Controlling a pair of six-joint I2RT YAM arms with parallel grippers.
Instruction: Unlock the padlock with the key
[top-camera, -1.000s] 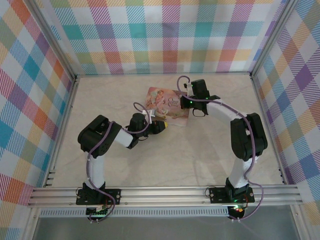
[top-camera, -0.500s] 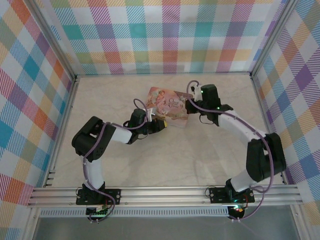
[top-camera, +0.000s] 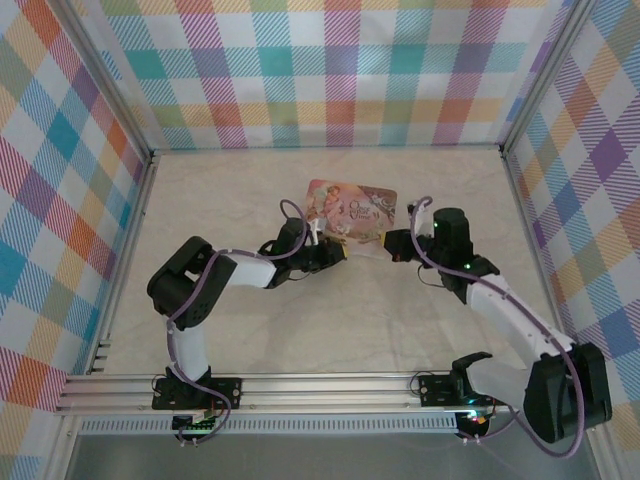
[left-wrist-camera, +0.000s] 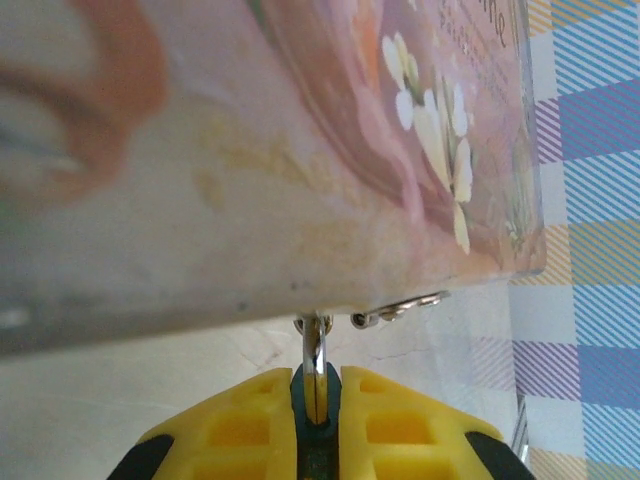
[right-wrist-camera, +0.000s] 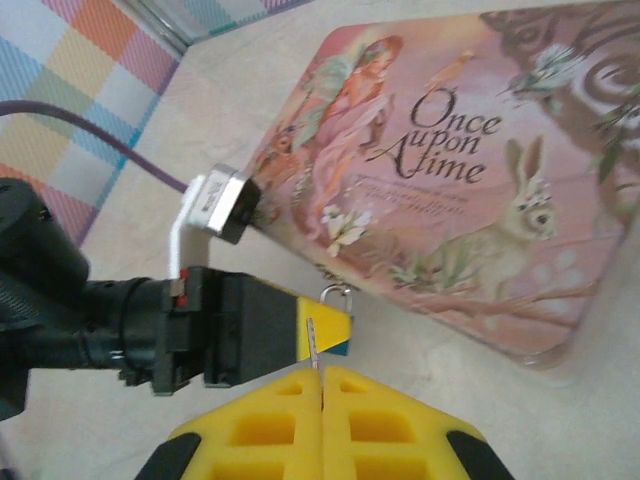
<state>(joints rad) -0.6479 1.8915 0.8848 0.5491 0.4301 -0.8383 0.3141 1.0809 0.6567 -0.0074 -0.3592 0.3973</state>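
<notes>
Since a second ago, your right end effector (right-wrist-camera: 322, 378) swung off the pink storybook tin (right-wrist-camera: 470, 190) and came round to its near edge, and the tin turned a little on the desk (top-camera: 400, 320). The pads were pressed together on the key (right-wrist-camera: 312, 342), its thin blade standing out ahead of the fingertips, likely so you could aim it. Your left end effector (top-camera: 335, 253) was clamped on the padlock (left-wrist-camera: 315, 362), shackle poking forward toward the tin just beyond. I judge that a steadying hold. The key pointed toward the padlock from nearby, but the keyhole could not be seen.
</notes>
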